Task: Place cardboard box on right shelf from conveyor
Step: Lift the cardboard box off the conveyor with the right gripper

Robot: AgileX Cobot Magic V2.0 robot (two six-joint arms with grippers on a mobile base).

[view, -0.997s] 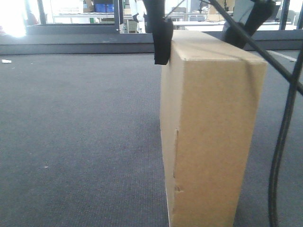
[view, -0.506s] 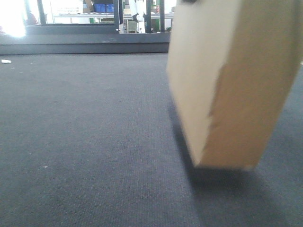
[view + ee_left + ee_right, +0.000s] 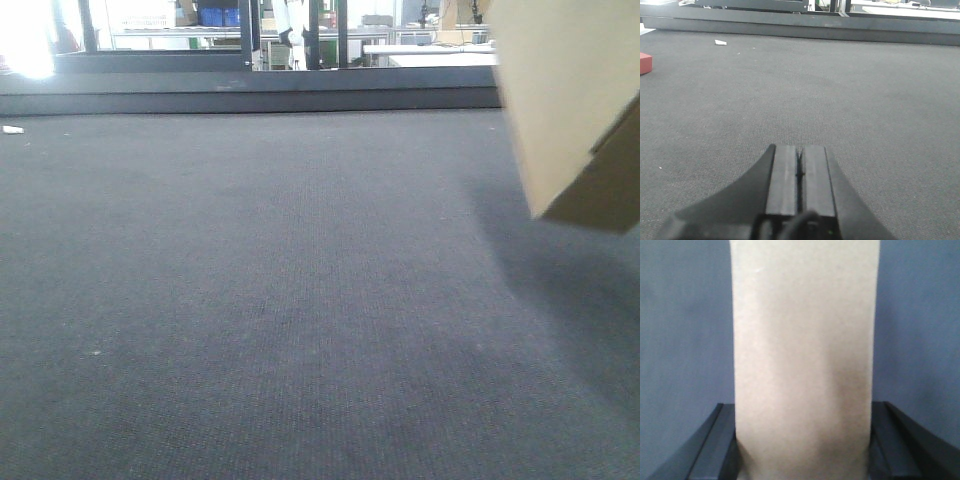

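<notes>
The tan cardboard box [image 3: 560, 90] hangs tilted in the air at the top right of the front view, above the dark grey conveyor [image 3: 280, 300], casting a shadow on the belt. In the right wrist view the cardboard box [image 3: 802, 360] fills the middle, clamped between the two dark fingers of my right gripper [image 3: 802, 440]. My left gripper [image 3: 800, 175] is shut with nothing in it, hovering low over the conveyor [image 3: 840, 90]. The right shelf is out of view.
A dark rail [image 3: 250, 95] runs along the conveyor's far edge. A small red block [image 3: 644, 62] lies at the belt's left side, with a white scrap [image 3: 720, 42] beyond it. Blue bins [image 3: 218, 15] and tables stand in the background.
The box has risen off the belt, tilted, and moved up and to the right, leaving most of the front view. The arms that stood by it are gone from that view.
</notes>
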